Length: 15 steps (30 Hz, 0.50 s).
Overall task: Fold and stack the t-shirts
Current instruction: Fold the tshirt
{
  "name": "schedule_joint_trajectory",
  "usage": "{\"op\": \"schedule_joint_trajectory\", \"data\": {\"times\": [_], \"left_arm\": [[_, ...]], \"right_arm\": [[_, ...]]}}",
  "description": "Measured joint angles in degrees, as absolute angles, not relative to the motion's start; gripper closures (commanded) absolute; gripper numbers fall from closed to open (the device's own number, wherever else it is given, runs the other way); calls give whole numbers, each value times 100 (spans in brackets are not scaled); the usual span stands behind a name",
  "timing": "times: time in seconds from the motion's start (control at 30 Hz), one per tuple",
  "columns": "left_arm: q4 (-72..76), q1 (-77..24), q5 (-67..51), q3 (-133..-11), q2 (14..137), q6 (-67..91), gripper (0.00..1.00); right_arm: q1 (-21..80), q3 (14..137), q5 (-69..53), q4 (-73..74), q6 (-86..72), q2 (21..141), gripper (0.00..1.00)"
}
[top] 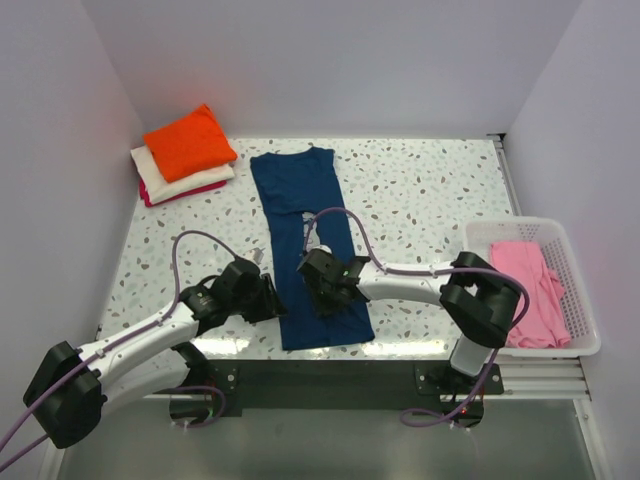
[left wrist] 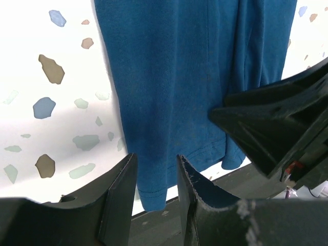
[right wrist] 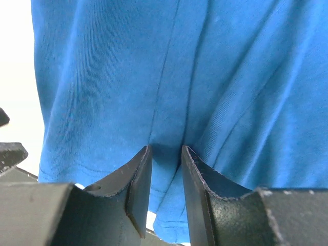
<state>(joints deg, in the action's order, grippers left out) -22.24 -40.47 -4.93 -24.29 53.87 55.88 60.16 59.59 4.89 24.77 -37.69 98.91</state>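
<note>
The navy t-shirt [top: 305,240] is laid lengthwise on the speckled bench [top: 420,190], folded into a narrow strip. The left claw [left wrist: 156,177] is part open and empty above the cloth near its left edge. A fold of its cloth lies just under the closing right claw [right wrist: 166,169]. Folded orange, cream and magenta tees [top: 185,155] are stacked at the far left; a pink tee [top: 535,290] lies in the white basket [top: 580,290].

No text, label, brand, number or sign can be read in any view; the navy t-shirt [top: 305,230] carries a small pale chest print, seen from above beside the right arm's cable, but it is too small to make out
</note>
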Motion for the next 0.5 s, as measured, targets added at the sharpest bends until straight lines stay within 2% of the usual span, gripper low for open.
{"op": "schedule_joint_trajectory", "data": {"times": [0.23, 0.27, 0.37, 0.47, 0.5], "left_arm": [[-2206, -4045, -495, -2388, 5387, 5590, 59], [-2206, -4045, -497, -2370, 5387, 5590, 59], [-2202, -4045, -499, -2333, 5378, 5592, 59], [-2196, -4045, -499, -2255, 5315, 5594, 59], [-2193, -4045, -502, -2228, 5299, 5596, 60]], "right_arm": [[6182, 5841, 436, 2482, -3883, 9880, 71], [6189, 5828, 434, 2480, -3896, 9876, 78], [6200, 5760, 429, 2506, -3948, 9804, 91], [6217, 5756, 392, 2574, -3992, 9682, 100], [6226, 5756, 368, 2598, -3994, 9614, 100]]}}
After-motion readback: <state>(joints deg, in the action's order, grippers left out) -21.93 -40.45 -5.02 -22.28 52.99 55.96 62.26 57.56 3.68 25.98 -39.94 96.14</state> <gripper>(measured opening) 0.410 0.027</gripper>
